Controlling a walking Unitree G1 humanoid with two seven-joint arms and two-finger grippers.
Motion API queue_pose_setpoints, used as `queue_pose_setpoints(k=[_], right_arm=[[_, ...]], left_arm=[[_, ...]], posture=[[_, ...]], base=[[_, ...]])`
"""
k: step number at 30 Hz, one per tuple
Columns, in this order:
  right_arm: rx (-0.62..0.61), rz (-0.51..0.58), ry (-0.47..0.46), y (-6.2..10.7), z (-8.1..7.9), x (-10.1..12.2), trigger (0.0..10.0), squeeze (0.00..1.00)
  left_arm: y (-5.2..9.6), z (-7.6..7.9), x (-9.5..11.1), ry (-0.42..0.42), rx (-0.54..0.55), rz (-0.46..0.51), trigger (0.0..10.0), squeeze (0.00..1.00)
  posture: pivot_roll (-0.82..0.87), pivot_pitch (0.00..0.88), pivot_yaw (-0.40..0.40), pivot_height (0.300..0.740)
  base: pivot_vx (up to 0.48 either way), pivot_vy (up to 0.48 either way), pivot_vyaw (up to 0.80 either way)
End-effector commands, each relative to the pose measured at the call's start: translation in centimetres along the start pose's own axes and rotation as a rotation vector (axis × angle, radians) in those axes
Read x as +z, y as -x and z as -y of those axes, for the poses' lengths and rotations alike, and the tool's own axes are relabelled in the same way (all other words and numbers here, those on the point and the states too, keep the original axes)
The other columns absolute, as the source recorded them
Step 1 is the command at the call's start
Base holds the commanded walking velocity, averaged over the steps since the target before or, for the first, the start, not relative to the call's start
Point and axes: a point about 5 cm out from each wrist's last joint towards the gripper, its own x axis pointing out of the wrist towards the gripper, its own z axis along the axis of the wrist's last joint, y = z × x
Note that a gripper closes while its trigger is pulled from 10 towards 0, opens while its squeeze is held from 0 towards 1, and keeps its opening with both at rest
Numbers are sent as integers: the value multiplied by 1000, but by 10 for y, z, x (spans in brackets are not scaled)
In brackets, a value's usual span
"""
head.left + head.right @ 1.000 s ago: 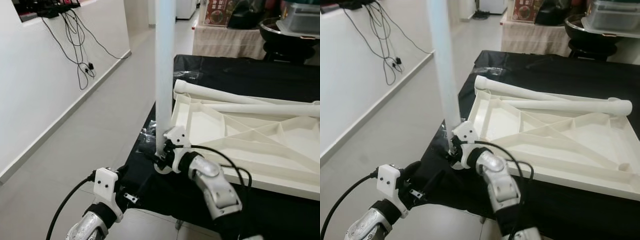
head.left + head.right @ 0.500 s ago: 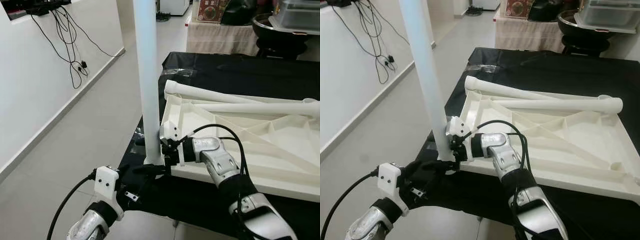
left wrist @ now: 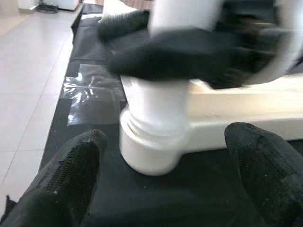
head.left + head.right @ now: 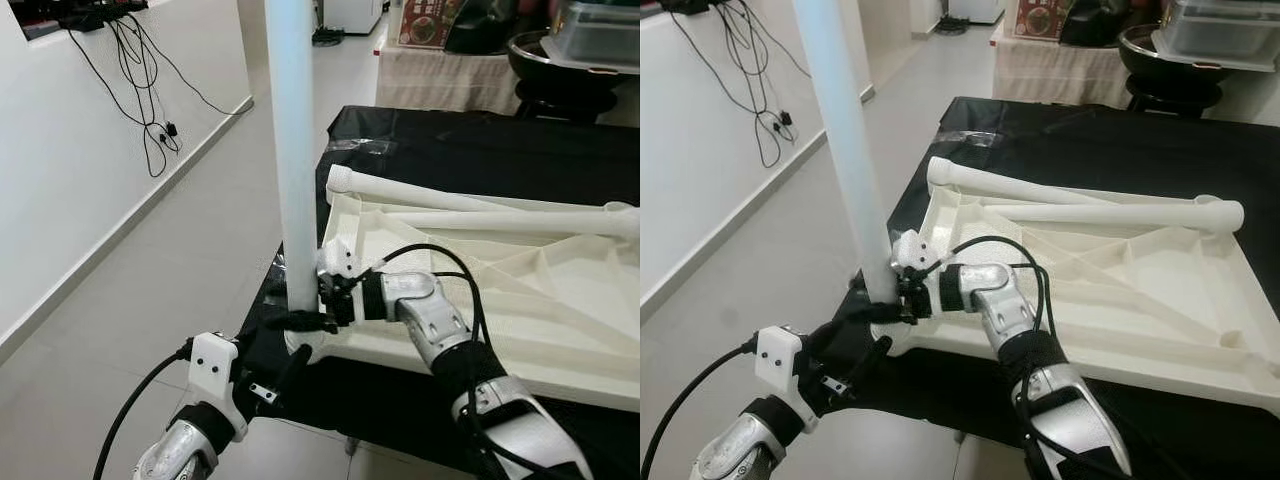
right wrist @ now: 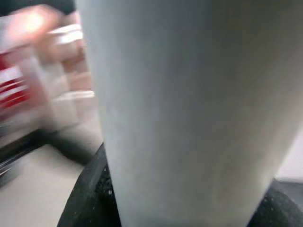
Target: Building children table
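Note:
A white tabletop (image 4: 560, 300) lies underside up on a black-covered table (image 4: 480, 150). One white leg (image 4: 290, 150) stands upright in the socket (image 3: 151, 156) at its near left corner. My right gripper (image 4: 300, 321) is shut on this leg just above the socket, and the leg (image 5: 189, 109) sits close between its fingers in the right wrist view. My left gripper (image 3: 165, 135) is open, low at the table's edge, its fingers (image 3: 71, 175) either side of the socket without touching it. Two loose legs (image 4: 420, 190) lie across the far side of the tabletop.
The table edge drops to a tiled floor (image 4: 170, 260) on the left. A white wall (image 4: 70, 180) with hanging cables (image 4: 150, 90) runs along that side. Clear plastic wrap (image 3: 90, 94) lies on the cloth by the corner. A cloth-covered stand (image 4: 450, 80) with pots is at the back.
The view has shifted a little. My right arm has swung round so it reaches the upright leg from the tabletop side, still shut on it. The left gripper stays low and open.

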Motion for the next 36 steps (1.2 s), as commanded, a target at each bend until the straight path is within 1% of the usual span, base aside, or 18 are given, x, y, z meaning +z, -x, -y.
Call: queue_pose_setpoints(k=[1, 2, 3, 4, 6, 17, 18, 19, 20, 21, 23, 24, 25, 26, 27, 28, 29, 36], right_arm=[[-295, -38, -79, 5, 1, -15, 0, 0], [-472, -76, -80, 13, -9, -26, 0, 0], [-472, -76, -80, 13, -9, -26, 0, 0], [-529, -94, -86, 17, -21, -32, 0, 0], [-555, -100, -89, 19, -27, -33, 0, 0], [-479, -118, -49, 4, -24, -27, 0, 0], [-409, -91, -67, 1, -25, -19, 10000, 0], [-375, -70, -76, 0, -26, -15, 10000, 0], [-304, -41, -74, 0, -27, -10, 10000, 1000], [-304, -41, -74, 0, -27, -10, 10000, 1000], [-119, -16, -53, 0, -32, -4, 10000, 1000], [-119, -16, -53, 0, -32, -4, 10000, 1000], [-9, -32, -21, 1, -33, -4, 10000, 1000], [-9, -32, -21, 1, -33, -4, 10000, 1000], [96, -75, 27, 1, -33, -8, 10000, 765], [96, -75, 27, 1, -33, -8, 10000, 765], [153, -110, 38, -2, -28, -11, 10000, 0], [247, -155, 45, -20, -14, -5, 10000, 0]], left_arm=[[2, 0, -2, 1, 8, -10, 10000, 0], [2, -1, -1, 0, 9, -8, 10000, 0], [2, -1, -1, 0, 9, -8, 10000, 0], [2, -2, 0, 0, 11, -6, 10000, 0], [2, -3, 0, 0, 12, -7, 10000, 0], [-4, -6, -2, -14, -15, -13, 10000, 0], [-3, -8, -1, -14, 9, -5, 10000, 0], [-3, -8, -1, -14, 15, -3, 10000, 0], [-3, -8, -1, -15, 17, -3, 10000, 0], [-3, -8, -1, -15, 17, -3, 10000, 0], [-3, -8, -1, -15, 16, -3, 10000, 0], [-3, -8, -1, -15, 16, -3, 10000, 0], [-3, -7, -1, -15, 13, -4, 10000, 0], [-3, -7, -1, -15, 13, -4, 10000, 0], [-3, -7, -1, -13, 9, -5, 10000, 0], [-3, -7, -1, -13, 9, -5, 10000, 0], [-3, -6, -2, -12, 5, -6, 10000, 0], [3, 0, 0, -10, 8, -8, 10000, 0]], posture=[[69, 144, -20, 740], [75, 157, -9, 740], [75, 157, -9, 740], [69, 161, -3, 740], [47, 141, 10, 740], [76, 110, 1, 740], [85, 109, -4, 740], [85, 109, -4, 740], [85, 109, -4, 740], [85, 109, -4, 740], [88, 108, -1, 740], [88, 108, -1, 740], [88, 108, -1, 740], [88, 108, -1, 740], [92, 108, -3, 740], [92, 108, -3, 740], [103, 113, -6, 740], [143, 148, -3, 740]], base=[[0, 0, 0], [0, 0, 0], [0, 0, 0], [0, 0, 0], [0, 0, 0], [0, 0, 0], [0, 0, 0], [0, 0, 0], [0, 0, 0], [0, 0, 0], [0, 0, 0], [0, 0, 0], [0, 0, 0], [0, 0, 0], [0, 0, 0], [0, 0, 0], [0, 0, 0], [0, 0, 0]])
